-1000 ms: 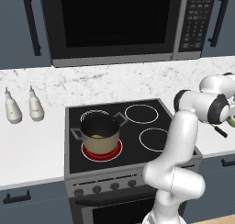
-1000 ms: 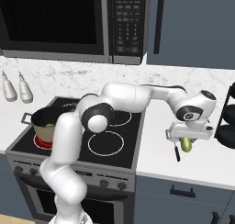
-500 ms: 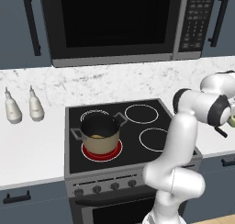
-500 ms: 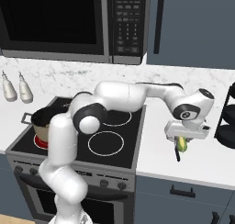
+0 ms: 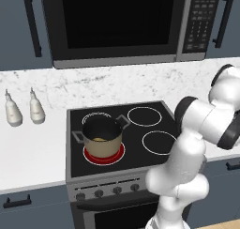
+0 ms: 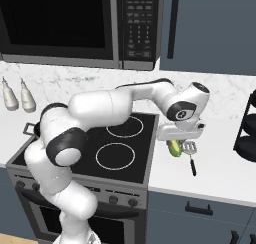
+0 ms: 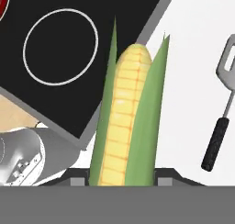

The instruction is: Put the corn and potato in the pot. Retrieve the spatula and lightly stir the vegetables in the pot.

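- The gripper (image 6: 176,139), centre-right in the right base view, is clamping the corn (image 7: 123,122) between its jaws.
- In the hand view the corn is rising from bottom centre, long axis running upward, yellow tip topmost.
- The spatula (image 7: 221,109) is lying at the right edge on the white counter (image 7: 188,58), head uppermost.
- The pot (image 5: 102,137) is sitting left of centre in the left base view.

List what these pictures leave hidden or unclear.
- Pincer: right base view, the hand's body covers the fingers; hand view, the grey band cuts off the tips, so the contact on the corn goes unseen.
- Corn's lower end: hand view, cut off at the bottom.
- Pot contents: left base view, a yellowish bit inside, too small to identify.
- Spatula: hand view, the head runs past the right edge.
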Motion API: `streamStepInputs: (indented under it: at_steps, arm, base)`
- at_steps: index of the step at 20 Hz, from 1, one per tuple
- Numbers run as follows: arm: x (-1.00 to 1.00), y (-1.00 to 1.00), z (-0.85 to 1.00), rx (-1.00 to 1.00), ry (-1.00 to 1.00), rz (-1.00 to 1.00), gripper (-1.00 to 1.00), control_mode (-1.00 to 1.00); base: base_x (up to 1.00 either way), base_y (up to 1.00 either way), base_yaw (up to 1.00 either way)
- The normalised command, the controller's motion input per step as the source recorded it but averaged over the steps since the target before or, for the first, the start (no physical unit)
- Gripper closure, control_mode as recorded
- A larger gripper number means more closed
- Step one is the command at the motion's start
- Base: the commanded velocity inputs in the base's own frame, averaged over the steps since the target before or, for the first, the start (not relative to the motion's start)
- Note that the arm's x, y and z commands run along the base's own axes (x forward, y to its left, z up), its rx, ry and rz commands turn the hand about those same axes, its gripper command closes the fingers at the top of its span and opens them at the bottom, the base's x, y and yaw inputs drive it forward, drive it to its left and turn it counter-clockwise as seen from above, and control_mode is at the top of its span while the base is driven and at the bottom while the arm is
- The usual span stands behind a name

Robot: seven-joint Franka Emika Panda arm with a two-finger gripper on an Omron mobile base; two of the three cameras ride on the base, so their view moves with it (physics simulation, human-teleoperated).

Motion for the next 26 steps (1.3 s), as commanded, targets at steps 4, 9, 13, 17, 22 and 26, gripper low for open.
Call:
streamStepInputs:
  at_steps: [4, 9, 13, 17, 22, 26]
  arm:
    - [-0.27, 1.0, 0.27, -0.08, -0.27, 0.21, 1.0, -1.0]
    - [-0.09, 1.0, 0.51, -0.08, -0.09, 0.22, 1.0, -1.0]
    - [0.0, 1.0, 0.57, -0.1, 0.0, 0.29, 1.0, -1.0]
    - [0.0, 1.0, 0.39, -0.19, 0.0, 0.26, 1.0, -1.0]
    - [0.02, 1.0, 0.04, -0.21, 0.0, 0.08, 1.0, -1.0]
    - [0.06, 1.0, 0.07, -0.14, -0.02, 0.07, 1.0, -1.0]
  base:
    - [0.0, 0.0, 0.0]
    - [0.0, 0.0, 0.0]
    - [0.0, 0.0, 0.0]
    - [0.0, 0.0, 0.0]
    - [0.0, 0.0, 0.0]
    - [0.0, 0.0, 0.0]
